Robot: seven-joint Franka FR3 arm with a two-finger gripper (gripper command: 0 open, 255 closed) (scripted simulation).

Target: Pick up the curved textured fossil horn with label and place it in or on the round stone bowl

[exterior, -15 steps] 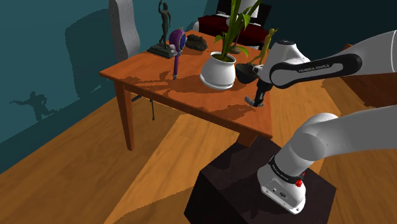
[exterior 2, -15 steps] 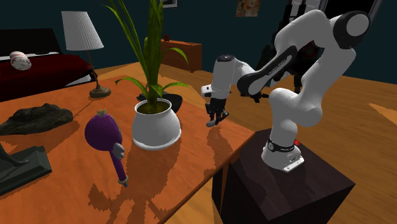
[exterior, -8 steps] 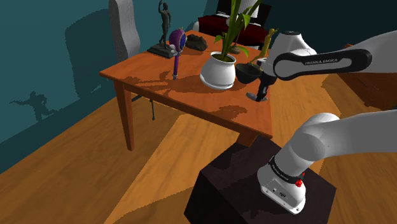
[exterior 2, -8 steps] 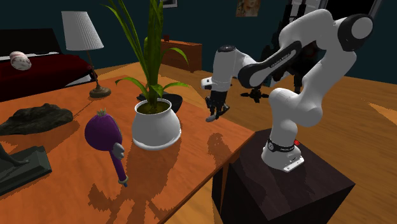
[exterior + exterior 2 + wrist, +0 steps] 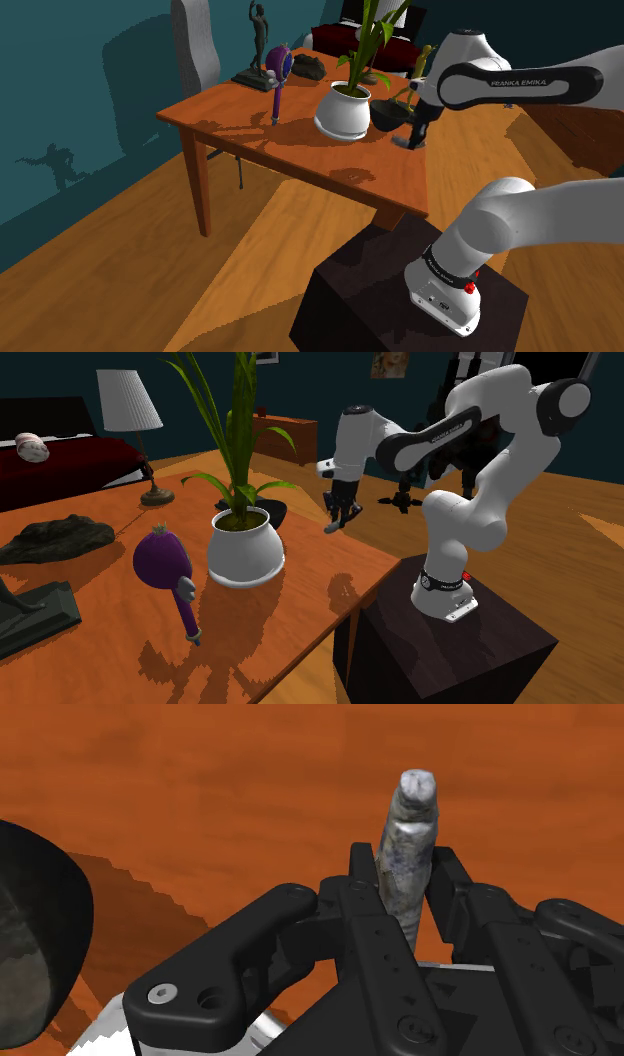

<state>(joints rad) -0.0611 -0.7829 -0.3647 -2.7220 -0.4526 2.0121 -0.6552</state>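
My gripper [image 5: 416, 134] hangs above the wooden table's near right part, shut on the fossil horn [image 5: 406, 143], a short grey mottled curved piece. In the wrist view the horn [image 5: 408, 839] sticks out past the fingertips, clasped between the two black fingers [image 5: 361, 880]. From the second exterior view the gripper [image 5: 338, 517] holds the horn [image 5: 330, 528] well clear of the tabletop. The round dark stone bowl [image 5: 386, 117] sits just beside the gripper, behind the white pot; the bowl [image 5: 272, 512] is partly hidden by that pot, and its rim [image 5: 40, 934] shows near the gripper.
A white pot with a tall green plant [image 5: 343, 110] stands beside the bowl. Farther off are a purple bulb-shaped object [image 5: 164, 561], a dark rock [image 5: 55, 538], a statue [image 5: 258, 52] and a lamp [image 5: 129, 410]. The table edge [image 5: 400, 210] faces my dark stand [image 5: 400, 300].
The gripper has lifted the horn off the tabletop and carried it upward and slightly toward the bowl. Its shadow on the table has dropped away below it.
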